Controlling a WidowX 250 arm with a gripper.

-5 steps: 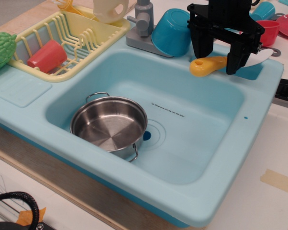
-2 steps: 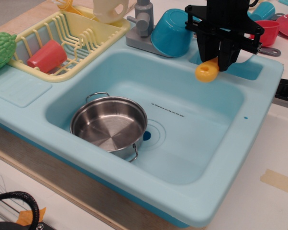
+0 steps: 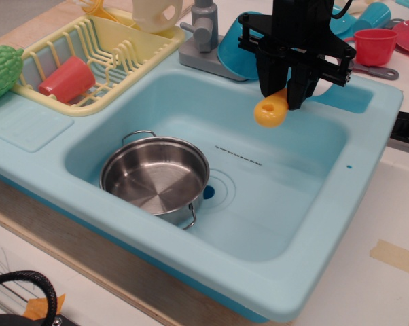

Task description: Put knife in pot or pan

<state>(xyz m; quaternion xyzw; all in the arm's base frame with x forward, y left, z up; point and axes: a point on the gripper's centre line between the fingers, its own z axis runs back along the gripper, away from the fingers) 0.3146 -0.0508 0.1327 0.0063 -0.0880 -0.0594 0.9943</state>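
My black gripper (image 3: 282, 95) is shut on the knife (image 3: 271, 111) and holds it in the air over the back of the light-blue sink (image 3: 211, 102). The knife's yellow-orange handle shows, hanging down with the hole at its rounded end; the white blade is partly hidden behind the fingers. The shiny steel pot (image 3: 155, 178) stands empty on the sink floor at the front left, with its two wire loop handles showing. The pot is well to the lower left of the gripper.
A yellow dish rack (image 3: 99, 58) with a red cup (image 3: 66, 79) sits at the back left. A grey faucet (image 3: 203, 37) and a blue plastic bowl (image 3: 235, 47) stand behind the sink. A red cup (image 3: 373, 45) and a grey utensil (image 3: 376, 70) lie at the back right.
The gripper has closed on the knife, moved it off the back right rim of the sink and carried it left and forward over the basin.
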